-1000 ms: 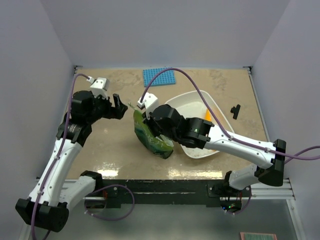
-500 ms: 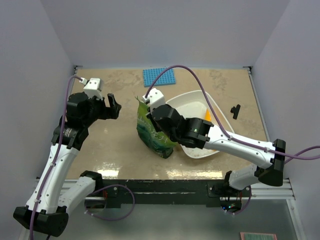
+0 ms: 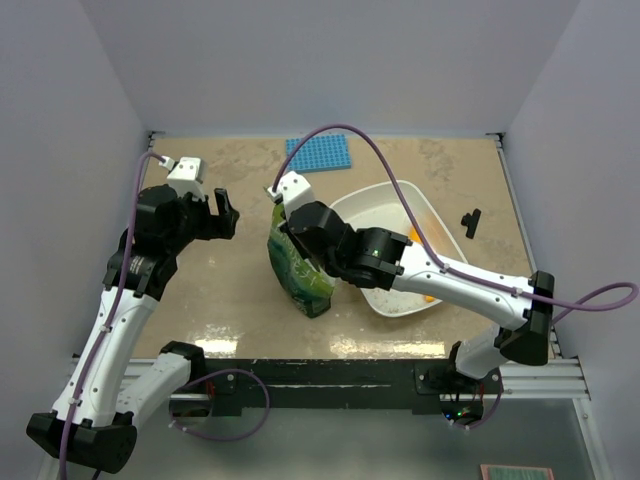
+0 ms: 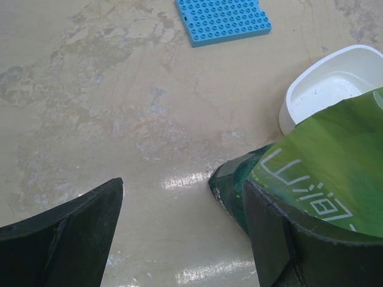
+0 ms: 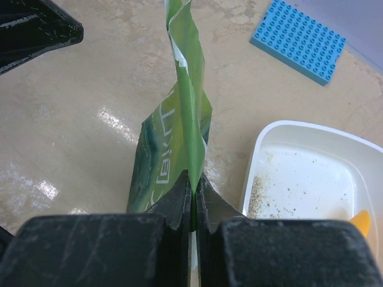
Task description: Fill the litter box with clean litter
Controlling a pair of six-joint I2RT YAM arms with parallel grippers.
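Clamping our right gripper [image 5: 194, 190] on the top edge of the green bag [image 5: 179, 128], left gripper [image 4: 179, 224] spread empty, we should carry the mouth over the litter box [image 5: 254, 156] just beside it, barely dusted with clean litter [image 5: 261, 194], and tip slowly.

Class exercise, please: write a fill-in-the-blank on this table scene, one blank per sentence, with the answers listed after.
The right pincer is shut on the ____ bag.
The left pincer stands ____, holding nothing.
The litter box holds a thin sprinkle of clean litter and an ____ scoop.
The studded mat beyond the bag is ____.
Answers: green, open, orange, blue.
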